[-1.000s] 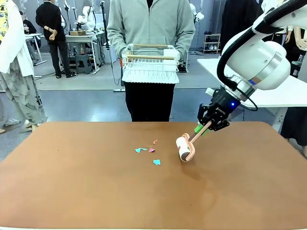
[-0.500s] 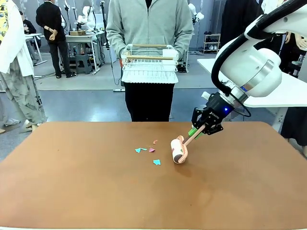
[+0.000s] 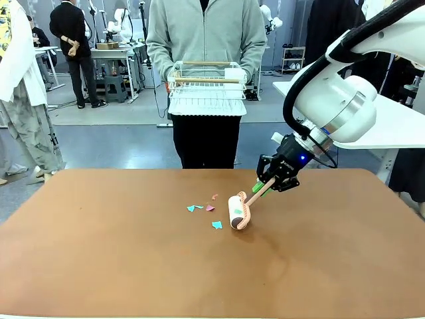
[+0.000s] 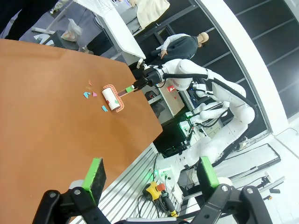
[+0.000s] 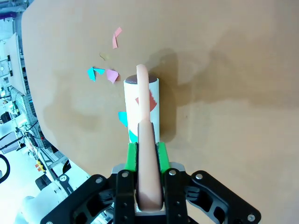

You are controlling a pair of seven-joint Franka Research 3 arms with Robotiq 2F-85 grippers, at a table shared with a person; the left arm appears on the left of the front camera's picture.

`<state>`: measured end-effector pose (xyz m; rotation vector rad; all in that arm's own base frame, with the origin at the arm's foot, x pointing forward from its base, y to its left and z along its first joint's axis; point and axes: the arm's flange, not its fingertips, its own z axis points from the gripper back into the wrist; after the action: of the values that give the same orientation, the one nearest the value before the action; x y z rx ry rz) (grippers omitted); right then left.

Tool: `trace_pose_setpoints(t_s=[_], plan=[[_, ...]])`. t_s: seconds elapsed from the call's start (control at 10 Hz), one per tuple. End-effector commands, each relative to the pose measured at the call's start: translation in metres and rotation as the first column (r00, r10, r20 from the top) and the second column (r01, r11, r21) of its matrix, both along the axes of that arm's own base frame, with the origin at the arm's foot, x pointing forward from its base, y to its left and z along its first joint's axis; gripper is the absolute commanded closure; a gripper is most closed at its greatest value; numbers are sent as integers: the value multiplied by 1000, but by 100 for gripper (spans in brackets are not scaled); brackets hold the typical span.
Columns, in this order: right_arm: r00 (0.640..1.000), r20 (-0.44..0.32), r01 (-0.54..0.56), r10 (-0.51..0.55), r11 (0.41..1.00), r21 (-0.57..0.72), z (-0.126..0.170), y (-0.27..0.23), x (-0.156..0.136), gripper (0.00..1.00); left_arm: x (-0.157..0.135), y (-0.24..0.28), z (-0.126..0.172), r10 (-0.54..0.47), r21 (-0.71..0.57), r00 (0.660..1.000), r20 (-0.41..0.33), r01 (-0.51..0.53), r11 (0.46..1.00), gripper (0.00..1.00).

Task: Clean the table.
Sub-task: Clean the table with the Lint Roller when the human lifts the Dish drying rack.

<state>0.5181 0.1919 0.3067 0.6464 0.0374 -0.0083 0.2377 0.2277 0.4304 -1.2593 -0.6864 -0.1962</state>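
Nearest, the left tool [image 4: 150, 173] hangs off the worktop's [image 3: 133, 266] corner with its green-padded fingers spread and nothing between them. The reddish-brown worktop runs wide across the front view, its near half bare. Past the middle a roller [image 3: 238, 211] rests with its white roll on the surface and its peach handle slanting up to the right. The right tool [image 3: 263, 185] is pressed tight on that handle, the green pads on either side of it. Teal and pink scraps [image 3: 210, 208] lie just left of the roll, the nearest teal one just beside it. Print on the right tool's body is too small to read. At the far edge a person [image 3: 206, 40] holds a white rack [image 3: 207, 86] in both hands. A white table [image 3: 398, 126] stands far right.
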Motion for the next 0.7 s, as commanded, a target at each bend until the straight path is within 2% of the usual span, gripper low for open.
trace_pose_setpoints(t_s=[0.0, 0.4, 0.6], plan=[[999, -24, 21, -21, 1000, -3, -31, 21, 1, 100, -3, 1, 1, -1, -7, 1000, 8, 1, 1000, 0], [997, -16, 73, -72, 997, 17, -57, 56, -4, 100, -3, 1, 1, -1, -7, 1000, 8, 1, 1000, 0], [998, -26, 63, -62, 997, 42, -67, 77, -8, 100, -3, 1, 1, -1, -7, 1000, 8, 1, 1000, 0]])
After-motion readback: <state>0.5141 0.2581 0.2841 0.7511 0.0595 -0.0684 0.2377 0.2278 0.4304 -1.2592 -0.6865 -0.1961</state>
